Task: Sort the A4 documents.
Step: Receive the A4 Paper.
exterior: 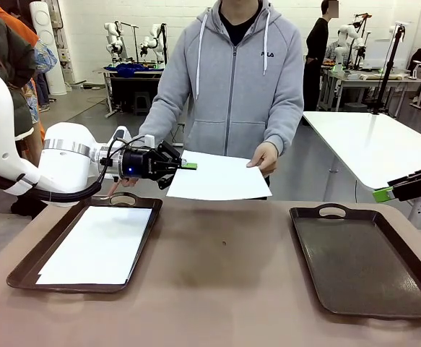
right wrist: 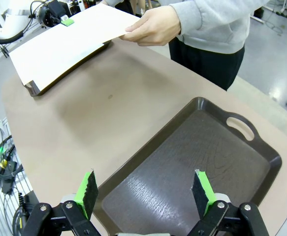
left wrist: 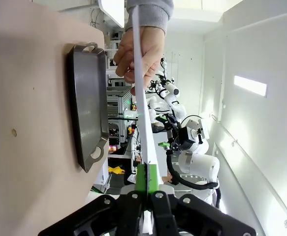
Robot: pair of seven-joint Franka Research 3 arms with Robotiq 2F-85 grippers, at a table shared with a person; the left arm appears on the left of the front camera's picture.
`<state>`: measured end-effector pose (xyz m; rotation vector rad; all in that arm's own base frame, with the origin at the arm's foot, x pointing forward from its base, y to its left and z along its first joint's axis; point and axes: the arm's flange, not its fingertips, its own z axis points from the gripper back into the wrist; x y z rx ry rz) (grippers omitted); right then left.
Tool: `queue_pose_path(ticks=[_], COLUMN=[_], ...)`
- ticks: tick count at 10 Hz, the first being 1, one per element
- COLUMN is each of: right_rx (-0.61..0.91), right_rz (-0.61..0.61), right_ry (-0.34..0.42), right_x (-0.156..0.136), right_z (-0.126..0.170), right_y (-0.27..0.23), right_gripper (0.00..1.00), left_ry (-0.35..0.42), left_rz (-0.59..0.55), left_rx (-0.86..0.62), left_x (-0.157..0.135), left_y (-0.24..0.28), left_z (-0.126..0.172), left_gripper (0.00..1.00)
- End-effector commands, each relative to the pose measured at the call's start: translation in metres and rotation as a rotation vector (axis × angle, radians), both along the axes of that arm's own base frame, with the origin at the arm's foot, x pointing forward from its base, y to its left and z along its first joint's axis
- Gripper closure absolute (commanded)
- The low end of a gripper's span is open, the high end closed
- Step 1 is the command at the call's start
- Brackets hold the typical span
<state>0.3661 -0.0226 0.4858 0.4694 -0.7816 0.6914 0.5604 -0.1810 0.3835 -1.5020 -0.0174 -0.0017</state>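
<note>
A person across the table holds out a white A4 document (exterior: 221,177) by its right edge with one hand (exterior: 265,157). My left gripper (exterior: 186,166) is shut on that sheet's left edge, above the table's far side. In the left wrist view the document (left wrist: 142,113) runs edge-on from between the green pads up to the hand (left wrist: 138,54). A second sheet (exterior: 98,244) lies flat in the left dark brown tray (exterior: 22,271). My right gripper (right wrist: 145,191) hangs open and empty over the right tray (right wrist: 182,162), at the picture's right edge in the front view (exterior: 383,194).
The right tray (exterior: 362,256) has nothing in it. Bare brown tabletop (exterior: 224,267) lies between the two trays. A white table (exterior: 372,144) stands behind on the right, and the person's torso (exterior: 232,79) is close to the far edge.
</note>
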Motion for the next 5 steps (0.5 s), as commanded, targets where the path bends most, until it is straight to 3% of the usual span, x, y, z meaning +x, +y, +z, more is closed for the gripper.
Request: queue_pose_path(ticks=[1,5], right_rx=[0.027,0.027], right_rz=[0.015,0.015], right_ry=[-0.014,-0.014], right_x=[0.0035,0.0035], right_z=[-0.0041,-0.0041], right_y=[-0.0001,-0.0001], right_gripper=[0.0,0.0], left_ry=[-0.025,-0.001], left_rz=[0.01,0.0], left_rx=[-0.007,0.002], left_x=[0.0018,0.0003], left_y=[-0.0016,0.0001], left_z=[0.0007,0.0003], left_gripper=[1.0,1.0])
